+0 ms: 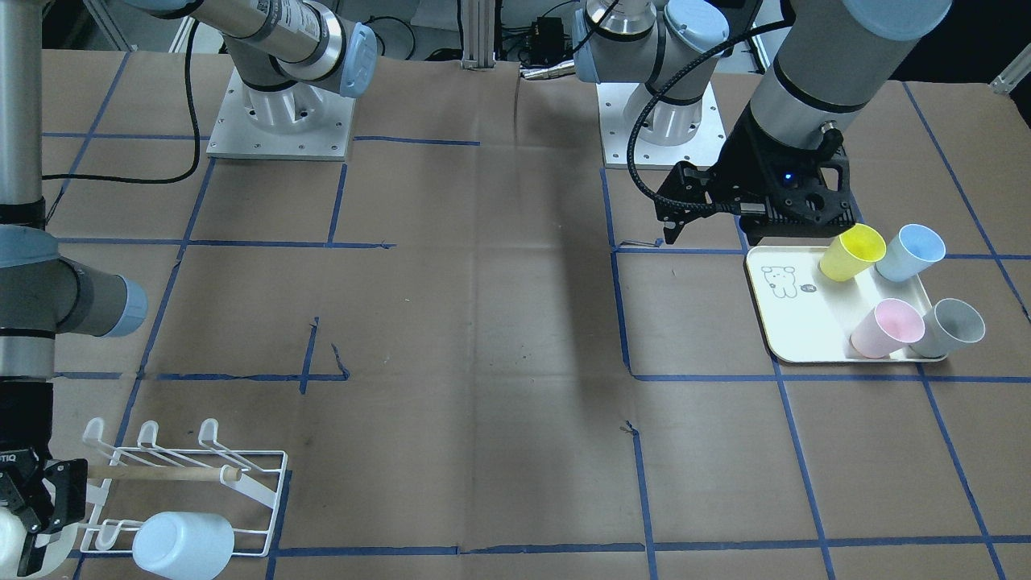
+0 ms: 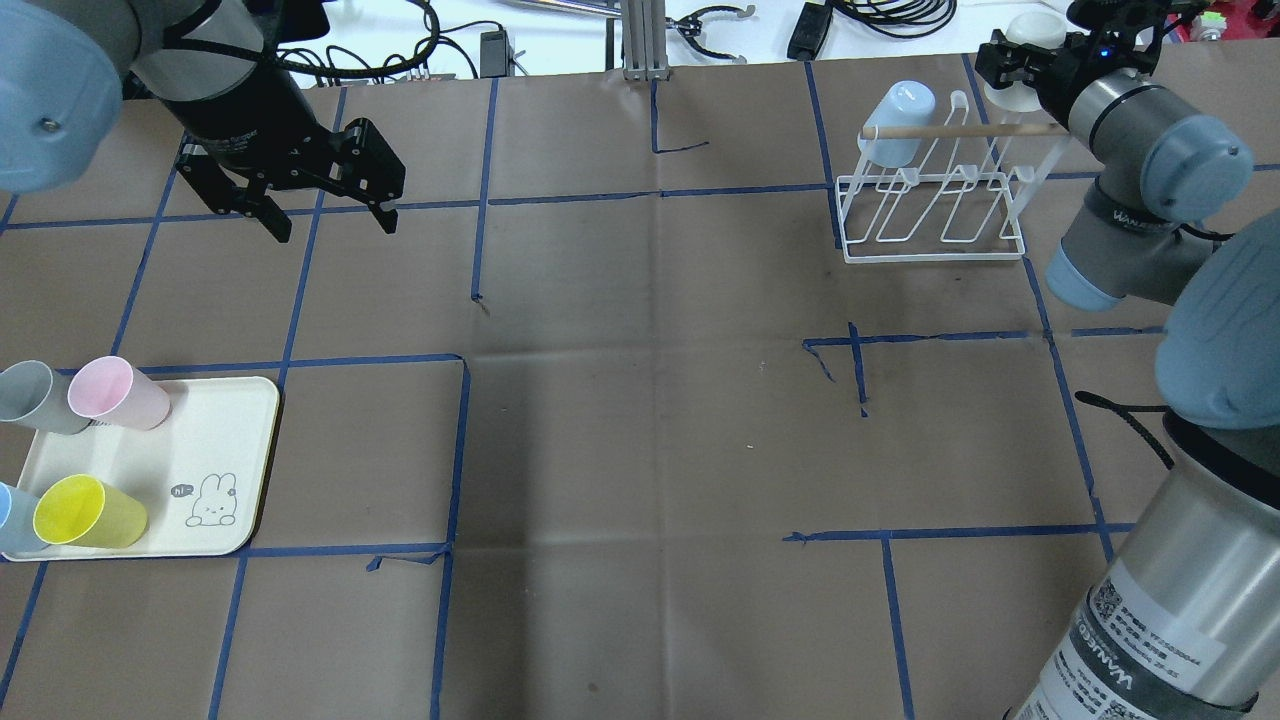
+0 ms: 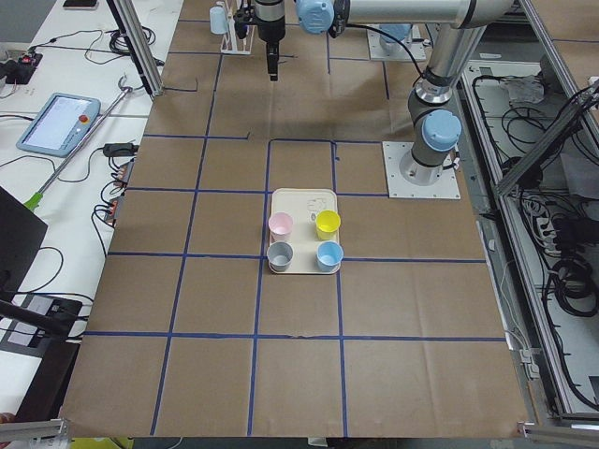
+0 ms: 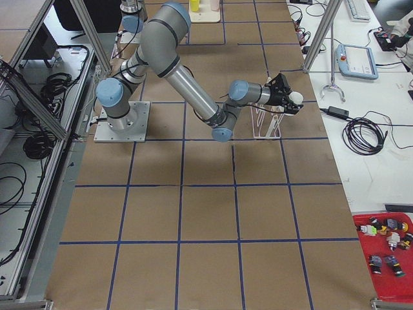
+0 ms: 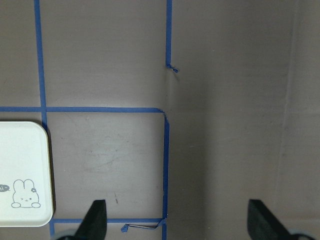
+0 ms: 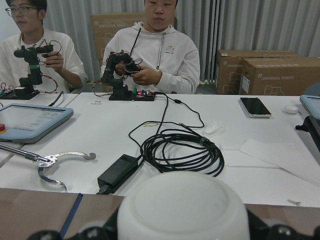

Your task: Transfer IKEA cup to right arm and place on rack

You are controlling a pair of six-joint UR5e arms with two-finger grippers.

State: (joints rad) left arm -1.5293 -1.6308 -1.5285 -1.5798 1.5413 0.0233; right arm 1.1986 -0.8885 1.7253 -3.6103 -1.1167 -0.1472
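Note:
My right gripper [image 2: 1020, 62] is shut on a white cup [image 2: 1033, 28] at the rack's far right end, beside the wooden dowel's tip. In the front view this gripper [image 1: 32, 503] and the white cup [image 1: 12, 536] sit at the bottom left edge. The right wrist view shows the cup's base [image 6: 182, 210] between the fingers. The white wire rack [image 2: 930, 215] carries one pale blue cup [image 2: 897, 120] upturned at its left end. My left gripper [image 2: 330, 215] is open and empty above the bare table; its fingertips [image 5: 96, 217] show in the left wrist view.
A cream tray [image 2: 235, 410] with a bunny drawing lies at the near left with yellow [image 2: 90, 512], pink [image 2: 118, 392], grey [image 2: 40, 397] and blue cups upright on it. Operators sit behind the table's far edge. Cables lie on the white bench there.

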